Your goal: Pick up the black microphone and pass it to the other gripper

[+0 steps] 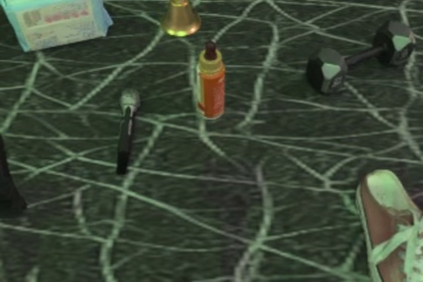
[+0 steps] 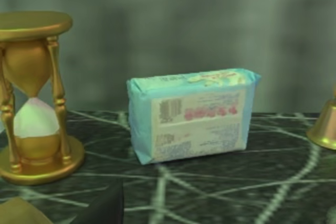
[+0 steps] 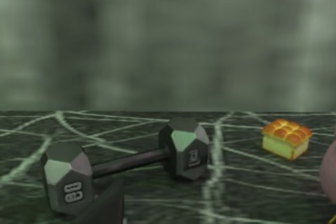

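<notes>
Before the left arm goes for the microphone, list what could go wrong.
1. The microphone lies flat on the table; its slim handle could roll or slip from a pinch.
2. The orange bottle stands upright close beside it; a wide approach might knock it over.
3. The left gripper waits at the table's left edge and the right gripper is out of the top view, so the handover needs a long carry, and a loose grip could drop it.

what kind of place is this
Likely a rendered test tabletop, not a real room: a dark marble-veined table strewn with unrelated items, such as the black microphone, a hex dumbbell and a shoe.
</notes>
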Controlling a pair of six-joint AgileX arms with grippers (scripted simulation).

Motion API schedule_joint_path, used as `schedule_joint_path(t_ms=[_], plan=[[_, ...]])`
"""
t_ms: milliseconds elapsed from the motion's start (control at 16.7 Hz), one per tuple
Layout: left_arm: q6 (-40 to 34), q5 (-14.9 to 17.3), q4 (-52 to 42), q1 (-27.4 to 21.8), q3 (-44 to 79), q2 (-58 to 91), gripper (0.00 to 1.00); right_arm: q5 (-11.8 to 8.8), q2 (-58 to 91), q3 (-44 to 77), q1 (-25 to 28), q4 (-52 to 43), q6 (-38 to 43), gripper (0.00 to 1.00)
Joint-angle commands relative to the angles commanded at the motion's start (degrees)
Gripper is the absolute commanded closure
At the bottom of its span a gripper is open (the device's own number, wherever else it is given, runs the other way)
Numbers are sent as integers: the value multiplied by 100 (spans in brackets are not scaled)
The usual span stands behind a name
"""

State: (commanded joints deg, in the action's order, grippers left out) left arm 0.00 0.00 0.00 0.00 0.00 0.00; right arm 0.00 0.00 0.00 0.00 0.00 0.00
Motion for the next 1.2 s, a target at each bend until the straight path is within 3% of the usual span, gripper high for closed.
schedule_joint_path(t_ms=[240, 480, 1200], plan=[[-38, 0, -113, -46, 170, 175, 0, 0, 0, 0, 0, 0, 0, 0], [-249, -24, -742, -275, 1153, 1255, 0, 0, 0, 0, 0, 0, 0, 0], [-1281, -186, -4091, -1419, 6034, 8039, 0, 0, 0, 0, 0, 0, 0, 0]])
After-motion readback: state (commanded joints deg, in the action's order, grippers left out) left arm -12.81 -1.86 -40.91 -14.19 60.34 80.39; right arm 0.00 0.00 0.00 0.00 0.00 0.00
